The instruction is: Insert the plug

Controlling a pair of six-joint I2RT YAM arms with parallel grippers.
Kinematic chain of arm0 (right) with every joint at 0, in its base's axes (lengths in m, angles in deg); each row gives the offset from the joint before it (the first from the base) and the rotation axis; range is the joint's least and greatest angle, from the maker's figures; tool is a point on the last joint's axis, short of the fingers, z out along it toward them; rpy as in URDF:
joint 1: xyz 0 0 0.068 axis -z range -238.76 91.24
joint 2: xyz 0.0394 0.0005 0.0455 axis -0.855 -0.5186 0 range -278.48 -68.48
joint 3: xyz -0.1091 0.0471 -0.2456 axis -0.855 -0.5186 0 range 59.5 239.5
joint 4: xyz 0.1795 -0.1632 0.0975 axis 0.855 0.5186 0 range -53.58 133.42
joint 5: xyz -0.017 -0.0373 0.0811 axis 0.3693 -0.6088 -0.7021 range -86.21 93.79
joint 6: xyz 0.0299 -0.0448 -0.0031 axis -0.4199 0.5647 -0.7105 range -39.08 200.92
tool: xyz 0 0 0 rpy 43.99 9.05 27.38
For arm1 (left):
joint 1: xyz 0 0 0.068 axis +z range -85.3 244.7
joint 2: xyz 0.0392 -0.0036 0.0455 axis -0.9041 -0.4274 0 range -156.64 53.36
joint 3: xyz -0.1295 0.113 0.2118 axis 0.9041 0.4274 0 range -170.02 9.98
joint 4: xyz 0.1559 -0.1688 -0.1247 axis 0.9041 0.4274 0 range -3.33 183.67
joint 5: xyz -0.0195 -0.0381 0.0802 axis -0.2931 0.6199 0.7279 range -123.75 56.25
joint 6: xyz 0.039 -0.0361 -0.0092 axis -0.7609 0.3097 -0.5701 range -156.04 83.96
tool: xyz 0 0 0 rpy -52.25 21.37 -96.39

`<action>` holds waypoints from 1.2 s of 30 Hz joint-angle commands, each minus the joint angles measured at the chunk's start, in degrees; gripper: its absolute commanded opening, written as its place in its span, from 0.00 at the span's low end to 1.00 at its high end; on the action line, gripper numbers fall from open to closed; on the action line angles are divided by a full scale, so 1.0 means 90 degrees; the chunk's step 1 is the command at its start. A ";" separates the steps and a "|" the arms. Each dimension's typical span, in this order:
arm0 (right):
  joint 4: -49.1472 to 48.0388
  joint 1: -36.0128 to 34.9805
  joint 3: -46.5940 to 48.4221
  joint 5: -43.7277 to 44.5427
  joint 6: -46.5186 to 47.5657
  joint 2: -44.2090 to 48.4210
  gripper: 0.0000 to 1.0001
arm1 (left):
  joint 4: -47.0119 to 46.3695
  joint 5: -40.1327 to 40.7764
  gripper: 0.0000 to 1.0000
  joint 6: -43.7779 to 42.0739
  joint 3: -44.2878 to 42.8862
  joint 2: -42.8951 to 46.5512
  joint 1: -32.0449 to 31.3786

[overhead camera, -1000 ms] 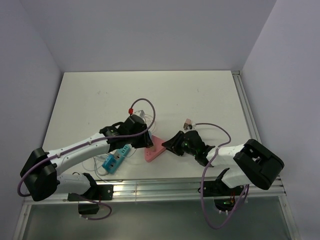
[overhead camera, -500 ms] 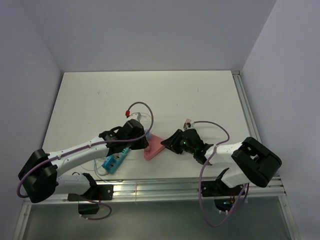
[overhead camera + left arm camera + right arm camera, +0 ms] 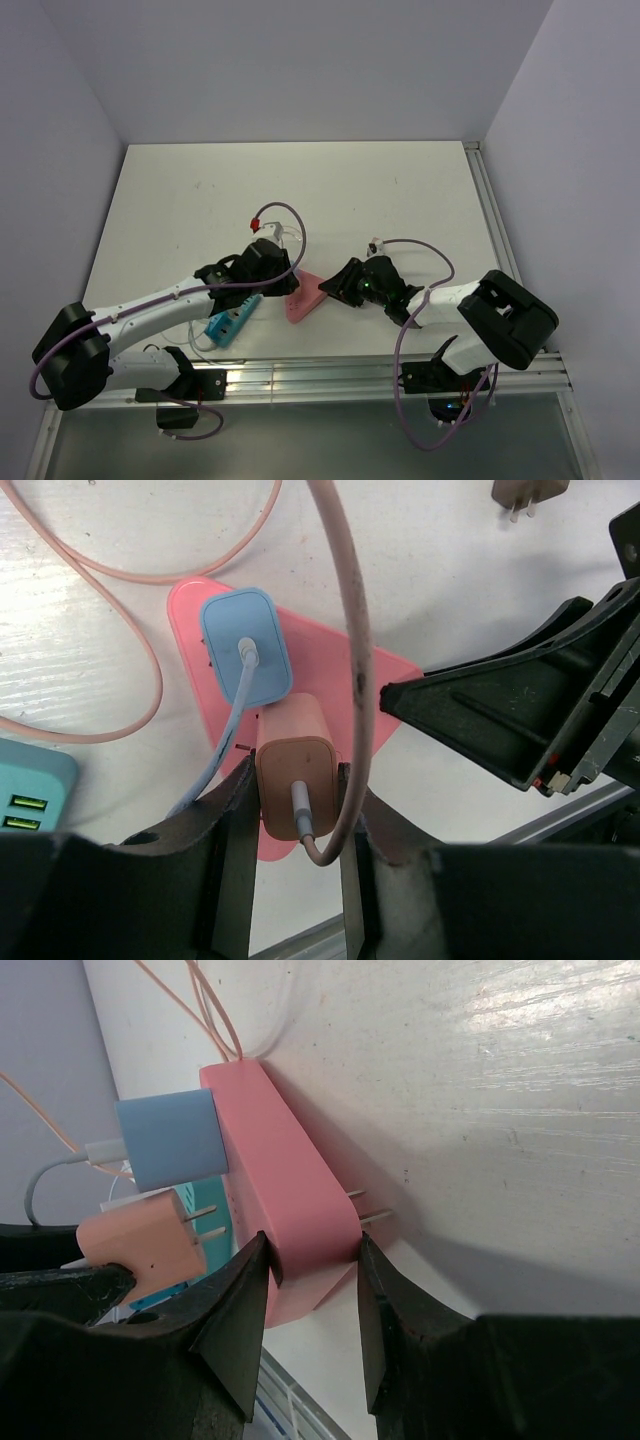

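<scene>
White table (image 3: 380, 190), lavender walls (image 3: 300, 70) — my left claw (image 3: 295, 802) pinches the peach plug (image 3: 293, 765), my right claw (image 3: 312, 1272) clamps the pink socket block (image 3: 285, 1195).

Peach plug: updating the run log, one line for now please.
left end effector: shut on peach plug | right end effector: shut on pink socket block | prongs exposed, unseated

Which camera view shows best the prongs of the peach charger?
The right wrist view: it looks from the side, so the prongs of the peach charger show bare, next to the pink socket block. The left wrist view shows only the charger's back, held by the left gripper; the top view hides it under that gripper.
</scene>
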 commanded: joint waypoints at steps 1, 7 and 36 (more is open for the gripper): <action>0.0661 -0.0048 -0.0027 0.0078 0.0482 -0.0150 0.00 | -0.0225 0.0248 0.00 -0.0157 -0.0023 -0.0020 -0.0023; 0.0651 -0.0058 -0.0018 0.0087 0.0433 -0.0178 0.00 | -0.0205 0.0219 0.00 -0.0127 0.0016 -0.0128 -0.0023; 0.0837 -0.0038 0.0002 0.0156 0.0442 -0.0022 0.00 | 0.0245 0.0551 0.00 0.0000 0.0279 -0.0060 -0.0014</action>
